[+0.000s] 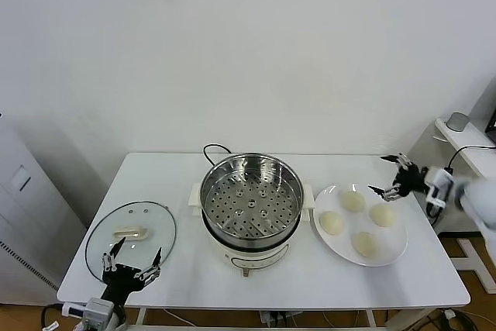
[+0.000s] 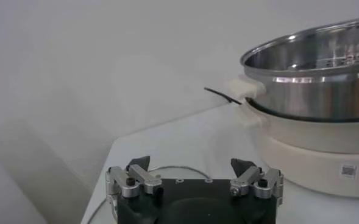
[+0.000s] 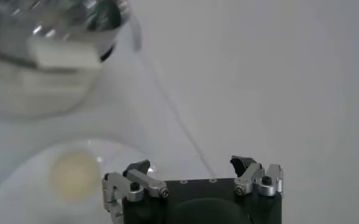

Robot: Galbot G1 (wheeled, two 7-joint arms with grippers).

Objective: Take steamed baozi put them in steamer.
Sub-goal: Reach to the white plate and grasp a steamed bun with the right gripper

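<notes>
Four cream-white baozi lie on a white plate (image 1: 387, 257) at the right: one at the back (image 1: 353, 201), one at the right (image 1: 382, 215), one at the left (image 1: 332, 222), one at the front (image 1: 365, 243). The shiny steamer (image 1: 251, 201) with its perforated tray stands at the table's middle, with nothing in it; it also shows in the left wrist view (image 2: 313, 79). My right gripper (image 1: 390, 176) is open and empty, high above the table at the right. One baozi (image 3: 74, 176) shows in the right wrist view. My left gripper (image 1: 132, 263) is open and empty at the front left.
A round glass lid (image 1: 130, 236) with a white handle lies flat at the front left, just behind my left gripper. A black cord (image 1: 211, 149) runs behind the steamer. A white shelf (image 1: 465, 141) stands beyond the table's right edge.
</notes>
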